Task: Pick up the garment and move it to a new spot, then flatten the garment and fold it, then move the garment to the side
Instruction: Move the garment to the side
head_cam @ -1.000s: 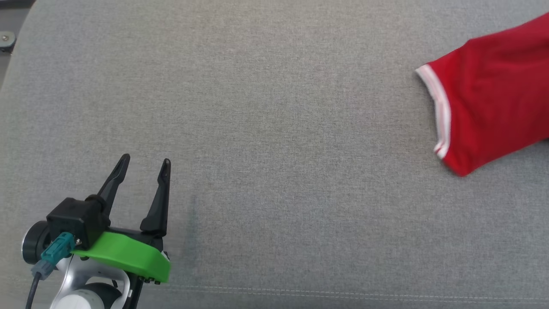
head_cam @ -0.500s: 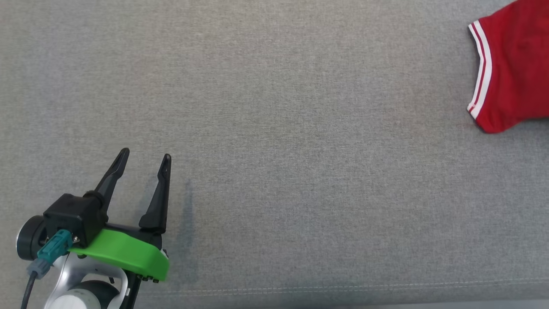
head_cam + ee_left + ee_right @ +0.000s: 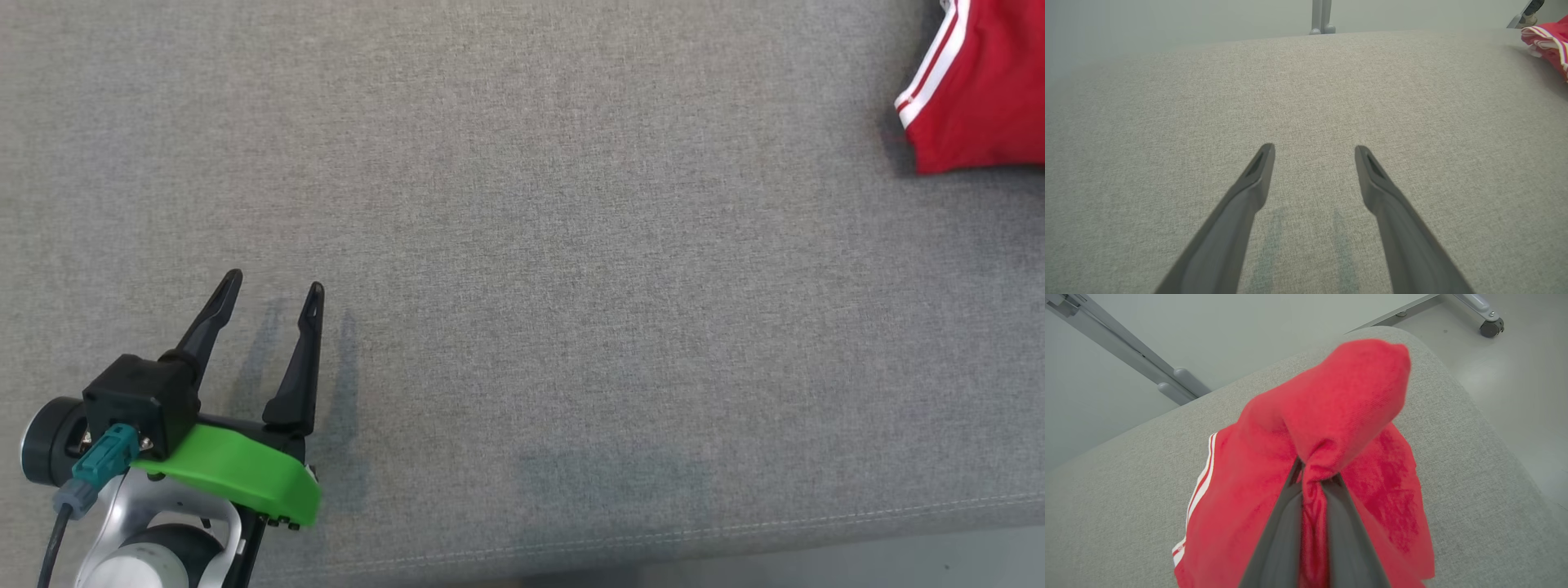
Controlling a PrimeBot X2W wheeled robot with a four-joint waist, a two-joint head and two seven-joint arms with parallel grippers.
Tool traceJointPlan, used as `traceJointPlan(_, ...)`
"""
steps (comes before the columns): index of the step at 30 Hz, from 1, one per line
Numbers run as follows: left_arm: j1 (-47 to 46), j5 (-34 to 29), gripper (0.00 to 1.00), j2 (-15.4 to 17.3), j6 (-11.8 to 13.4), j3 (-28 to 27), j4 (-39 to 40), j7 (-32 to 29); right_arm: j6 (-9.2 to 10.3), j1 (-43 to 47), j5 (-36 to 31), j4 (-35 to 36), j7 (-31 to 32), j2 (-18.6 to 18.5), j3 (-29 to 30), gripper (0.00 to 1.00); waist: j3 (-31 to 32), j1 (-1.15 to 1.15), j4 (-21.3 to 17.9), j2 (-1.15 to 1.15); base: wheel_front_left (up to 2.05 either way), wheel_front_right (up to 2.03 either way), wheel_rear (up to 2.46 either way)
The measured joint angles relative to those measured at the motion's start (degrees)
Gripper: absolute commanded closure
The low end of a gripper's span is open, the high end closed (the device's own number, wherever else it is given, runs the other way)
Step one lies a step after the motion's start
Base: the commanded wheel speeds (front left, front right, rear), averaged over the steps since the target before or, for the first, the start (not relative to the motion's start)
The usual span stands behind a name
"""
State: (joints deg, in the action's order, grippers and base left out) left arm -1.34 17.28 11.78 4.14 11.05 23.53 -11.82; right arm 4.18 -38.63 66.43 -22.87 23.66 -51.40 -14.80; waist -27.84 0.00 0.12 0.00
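Now the right gripper (image 3: 1312,475) is clenching its jaws on the bunched red garment (image 3: 1331,400), holding it over the far right of the bench (image 3: 571,286) for carrying; the left gripper (image 3: 274,284) is waiting near-left, jaws released.

Red white-trimmed cloth garment (image 3: 980,98) is far R, toward back of grey woven fabric pad (image 3: 522,245); black two-finger left gripper (image 3: 275,281) over front L, well apart.
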Motion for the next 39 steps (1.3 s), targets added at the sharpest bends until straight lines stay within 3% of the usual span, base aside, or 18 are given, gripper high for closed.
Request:
traceJointPlan(1,0.0,0.0,0.0,0.0,0.0,0.0,0.1,-0.3,0.01,-0.1,-0.4,-0.3,-0.7,0.3,0.0,0.95,-0.3,0.0,-0.2,0.0,0.0,0.0,0.0)
traceJointPlan(3,-0.2,-0.1,0.0,0.1,0.0,0.0,0.6,-0.5,0.45,-0.8,-1.8,-1.8,-2.9,0.8,0.1,0.76,-1.0,0.0,-0.4,0.0,0.0,0.0,0.0)
traceJointPlan(4,-0.4,-0.2,0.0,0.1,0.0,0.0,0.7,-0.6,0.55,-0.9,-2.4,-2.6,-3.9,0.9,0.1,0.53,-1.4,0.0,-0.6,0.0,0.0,0.0,0.0)
traceJointPlan(5,-0.6,-0.3,0.0,0.1,0.2,0.1,0.8,-0.8,0.56,-0.9,-3.3,-3.6,-5.1,1.0,0.1,0.0,-1.7,0.0,-0.7,0.0,0.0,0.0,0.0)
traceJointPlan(9,-1.5,-0.3,0.0,-0.1,0.3,0.3,0.9,-0.8,1.49,-0.8,-5.6,-7.4,-9.3,2.7,0.0,0.0,-2.8,0.0,-1.1,0.0,0.0,0.0,0.0)
traceJointPlan(18,-2.1,-0.3,0.0,-0.4,0.5,-0.1,0.4,-0.7,1.56,0.1,-8.1,-12.4,-15.2,8.6,-2.7,0.0,-2.8,0.0,-1.9,0.0,0.0,0.0,0.0)
traceJointPlan(27,-2.6,0.0,0.0,-1.0,0.5,0.3,-1.8,0.2,1.98,1.9,-9.9,-17.4,-17.9,10.2,-4.2,0.0,-0.2,0.0,-2.8,0.0,0.0,0.0,0.0)
traceJointPlan(30,-2.9,0.1,0.0,-1.1,0.4,0.2,-3.0,1.2,1.71,1.9,-10.1,-17.5,-21.0,10.3,-3.6,0.0,1.1,0.0,-3.1,0.0,0.0,0.0,0.0)
traceJointPlan(35,-3.8,0.2,0.0,-1.9,0.4,-0.8,-5.2,4.0,-0.7,2.0,-12.3,-14.7,-29.2,9.9,-2.8,0.0,3.9,0.0,-3.3,0.0,0.0,0.0,0.0)
traceJointPlan(39,-3.5,-0.1,0.0,-1.8,0.6,-3.0,-8.6,5.6,-0.64,3.6,-16.0,-11.6,-36.2,9.6,-3.0,0.0,6.6,0.0,-3.3,0.0,0.0,0.0,0.0)
